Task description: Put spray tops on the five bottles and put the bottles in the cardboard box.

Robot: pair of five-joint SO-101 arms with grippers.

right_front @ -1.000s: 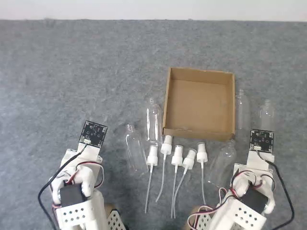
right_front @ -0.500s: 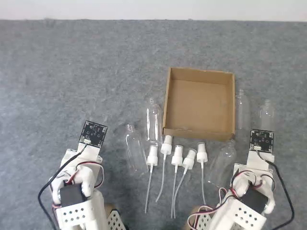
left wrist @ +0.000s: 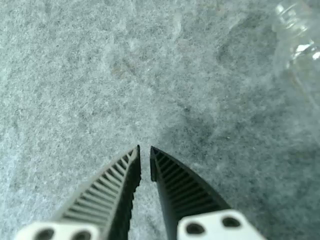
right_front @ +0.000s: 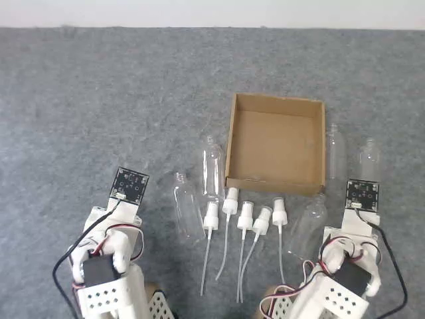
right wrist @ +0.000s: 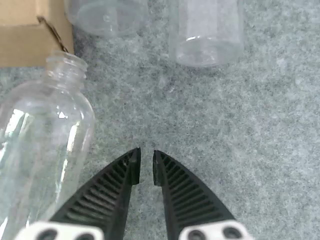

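Five clear bottles lie uncapped on the grey carpet around the empty cardboard box: two to its left, two along its right side and one at its near right corner. Several white spray tops with long tubes lie in a row in front of the box. My left gripper is shut over bare carpet, with a bottle's neck off to one side. My right gripper is shut and empty, right beside the near-right bottle.
The box corner and the bases of two bottles lie just ahead of the right gripper. Both arms sit at the near edge, left arm and right arm. Open carpet stretches far and left.
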